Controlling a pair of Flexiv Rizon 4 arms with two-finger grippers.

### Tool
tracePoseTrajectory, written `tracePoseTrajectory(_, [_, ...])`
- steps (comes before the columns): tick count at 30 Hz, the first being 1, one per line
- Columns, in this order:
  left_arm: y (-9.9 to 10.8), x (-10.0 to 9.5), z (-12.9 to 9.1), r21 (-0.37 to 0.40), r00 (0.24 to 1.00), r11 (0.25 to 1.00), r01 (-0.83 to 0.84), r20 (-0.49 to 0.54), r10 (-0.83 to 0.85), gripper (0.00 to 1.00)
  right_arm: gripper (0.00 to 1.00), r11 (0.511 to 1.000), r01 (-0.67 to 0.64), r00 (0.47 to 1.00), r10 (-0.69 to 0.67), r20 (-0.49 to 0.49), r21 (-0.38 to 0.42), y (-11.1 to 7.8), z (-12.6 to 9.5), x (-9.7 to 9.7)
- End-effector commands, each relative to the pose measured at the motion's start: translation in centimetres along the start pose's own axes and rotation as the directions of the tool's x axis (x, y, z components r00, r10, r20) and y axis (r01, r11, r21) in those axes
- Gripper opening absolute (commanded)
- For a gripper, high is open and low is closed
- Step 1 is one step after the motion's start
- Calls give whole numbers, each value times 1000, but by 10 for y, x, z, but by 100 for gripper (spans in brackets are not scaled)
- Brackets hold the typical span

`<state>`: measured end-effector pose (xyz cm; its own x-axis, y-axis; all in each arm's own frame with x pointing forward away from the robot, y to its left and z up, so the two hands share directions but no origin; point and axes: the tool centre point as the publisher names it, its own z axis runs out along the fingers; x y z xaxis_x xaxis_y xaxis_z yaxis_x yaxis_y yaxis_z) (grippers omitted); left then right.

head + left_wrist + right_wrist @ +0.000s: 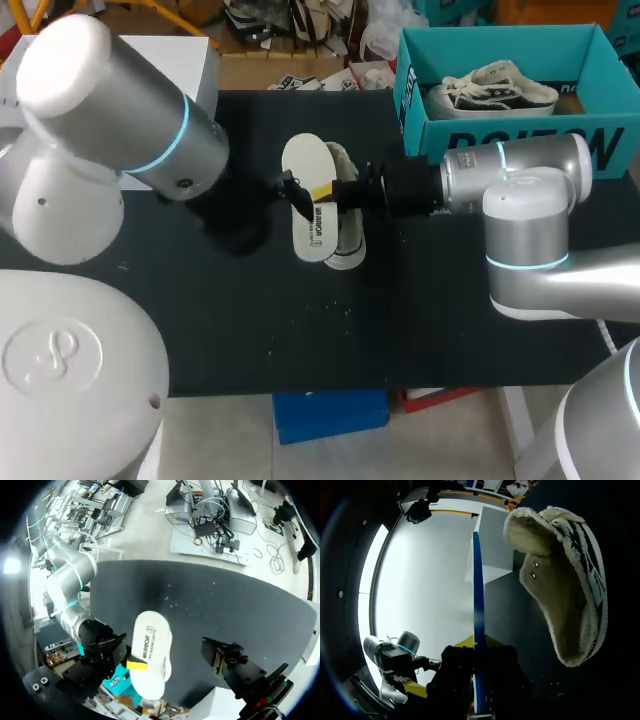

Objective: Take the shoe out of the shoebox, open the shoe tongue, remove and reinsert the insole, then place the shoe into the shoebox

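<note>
1. Closest to the head camera, your left arm (110, 110) fills the near-left corner. Its bulk hides most of the left gripper (238, 225), a dark shape over the black table (250, 320), but your left wrist view shows that it is open.
2. The head view shows the teal shoebox (420, 125) at the far right, with a second shoe (490, 92) lying inside it.
3. Your left wrist view shows the white printed face of the insole (305, 165) (150, 655), with 1 yellow tip pressed against it. Your right wrist view shows the same insole edge-on as a thin blue line (478, 620) running out ahead of the gripper.
4. Your right gripper (325, 192) is clamped on the insole, holding it over the middle of the table.
5. You find the shoe (347, 235) (560, 580) on the table just beside the insole, on the right arm's side. It lies beside the right gripper, not in its grasp, with its fuzzy lining showing.
6. Your right arm (520, 200) crosses in front of the shoebox's front wall.
</note>
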<state>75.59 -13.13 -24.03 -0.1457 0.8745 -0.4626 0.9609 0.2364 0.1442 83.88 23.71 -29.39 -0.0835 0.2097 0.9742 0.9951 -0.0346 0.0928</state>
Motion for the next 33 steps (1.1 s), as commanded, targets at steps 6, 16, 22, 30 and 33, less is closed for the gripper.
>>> tracePoseTrajectory(6, [22,-27,12,55,957,991,-122,-257,132,100,0,1000,0,1000,0,1,-4,0,2,0])
tracePoseTrajectory(16, [22,-41,15,86,941,980,-177,-278,195,100,0,1000,0,1000,0,1,-4,0,2,0])
tracePoseTrajectory(22, [26,-41,20,96,941,980,-174,-277,194,100,0,1000,0,1000,0,1,-4,0,2,0])
tracePoseTrajectory(30, [50,-40,24,65,952,985,-160,-255,172,100,0,1000,0,1000,0,1,-4,0,2,0])
tracePoseTrajectory(33, [61,-41,21,54,952,986,-156,-256,164,100,0,1000,0,1000,0,1,-4,0,2,0])
